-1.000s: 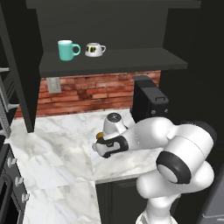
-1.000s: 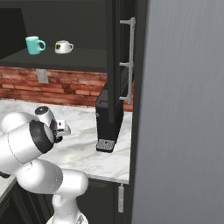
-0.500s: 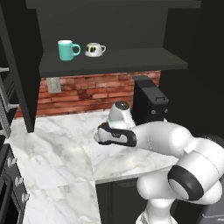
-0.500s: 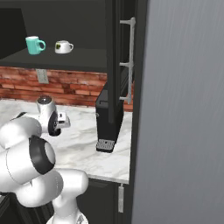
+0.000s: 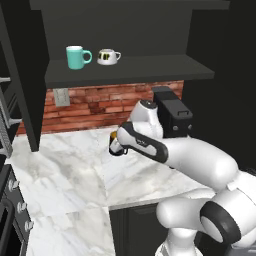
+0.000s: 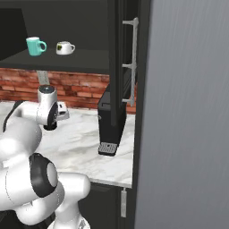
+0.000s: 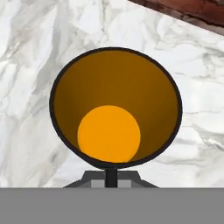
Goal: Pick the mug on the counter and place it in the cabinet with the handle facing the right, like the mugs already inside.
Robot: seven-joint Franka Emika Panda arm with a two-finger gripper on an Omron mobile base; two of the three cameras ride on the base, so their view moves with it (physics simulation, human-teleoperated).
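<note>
Fingers closed on mug handle, mug at bench level.
Fingers (image 7: 111,177) pinched tight on the handle of the mug (image 7: 114,107), orange inside facing the hand camera. Mug sits low over the marble bench (image 5: 65,170), near the brick wall. Teal mug (image 5: 76,56) and white mug (image 5: 108,56) stand on the cabinet (image 5: 150,67) shelf above.

The white arm reaches left over the counter (image 5: 60,170), its gripper (image 5: 116,146) closed on the mug (image 5: 114,136), whose orange rim peeks out. Above, a teal mug (image 5: 76,56) and a white mug (image 5: 107,56) stand on the cabinet (image 5: 125,67) shelf; a black coffee machine (image 5: 172,116) sits behind the arm.
</note>
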